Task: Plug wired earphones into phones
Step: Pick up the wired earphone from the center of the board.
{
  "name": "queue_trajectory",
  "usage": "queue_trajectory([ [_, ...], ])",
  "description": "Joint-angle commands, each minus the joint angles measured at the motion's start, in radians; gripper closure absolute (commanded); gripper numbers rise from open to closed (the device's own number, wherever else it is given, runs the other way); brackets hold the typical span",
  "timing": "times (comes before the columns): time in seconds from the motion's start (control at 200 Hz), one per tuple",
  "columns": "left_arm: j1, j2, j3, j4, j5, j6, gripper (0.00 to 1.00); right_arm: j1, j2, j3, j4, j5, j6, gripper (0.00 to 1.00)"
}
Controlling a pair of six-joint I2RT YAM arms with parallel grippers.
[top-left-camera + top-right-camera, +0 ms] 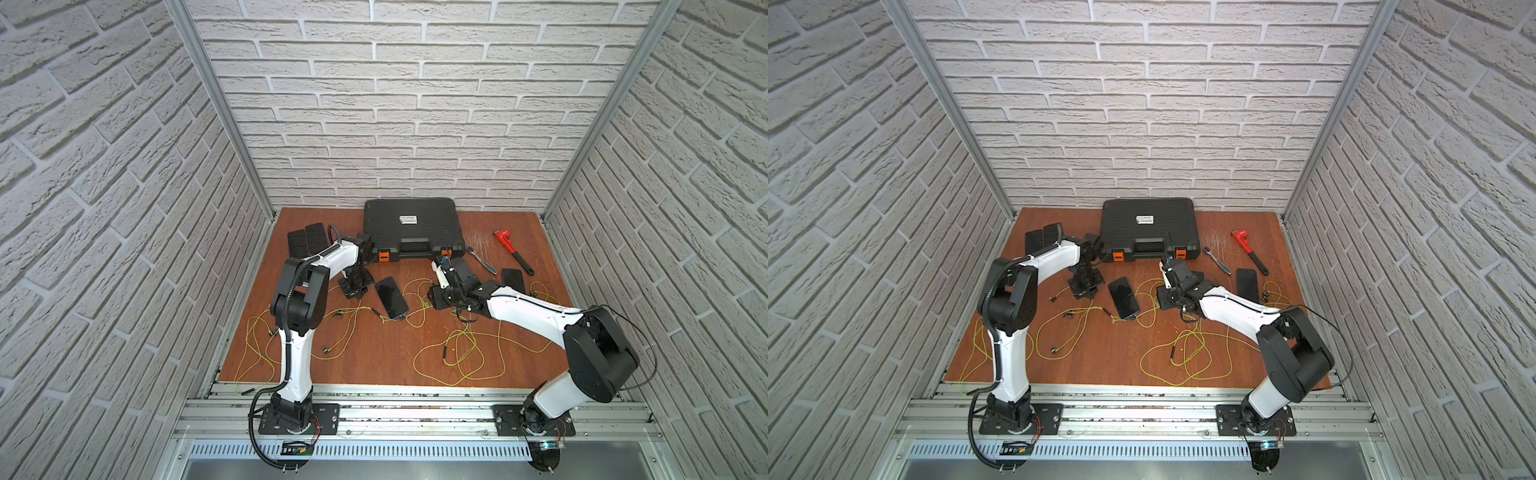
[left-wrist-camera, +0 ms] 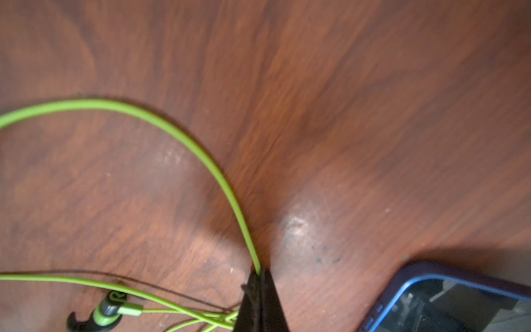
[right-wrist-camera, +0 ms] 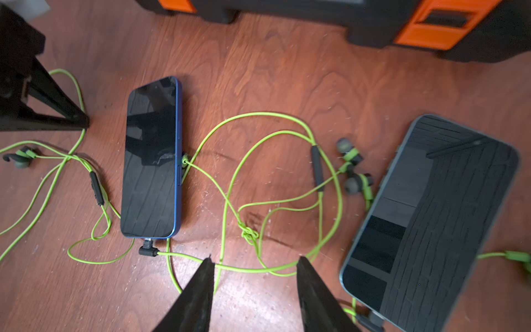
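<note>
Yellow-green wired earphones lie in loose loops over the brown table in both top views. My left gripper is shut on one green cord, low by the table beside a blue-edged phone; an earbud lies close by. That phone lies screen up mid-table with an angled plug at its near end. My right gripper hangs open above a cord crossing between its fingers. A second phone lies to its right. Two ribbed-back phones rest at the back left.
A big black case with orange latches stands at the back middle. A red pipe wrench and a ratchet lie at the back right. More cord loops trail to the front left edge.
</note>
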Motion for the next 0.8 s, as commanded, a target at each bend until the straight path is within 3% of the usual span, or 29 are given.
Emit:
queue_trajectory([
  [0.0,-0.004,0.044,-0.055,-0.038,-0.048,-0.012,1.0,-0.018,-0.035,-0.021,0.037,-0.016,-0.011,0.52],
  [0.325,0.006,-0.118,-0.001,-0.071,-0.088,0.093,1.0,-0.025,0.004,0.025,0.016,-0.032,-0.007,0.52],
  [0.65,0.031,-0.25,-0.078,0.01,-0.013,0.107,1.0,-0.024,0.051,0.06,-0.012,-0.047,0.006,0.53],
  [0.71,0.037,-0.277,-0.093,0.035,0.007,0.112,1.0,-0.025,0.055,0.061,-0.002,-0.092,0.006,0.53],
  [0.795,0.038,-0.321,-0.093,0.064,0.026,0.15,1.0,-0.025,0.068,0.062,0.051,-0.254,-0.005,0.52],
])
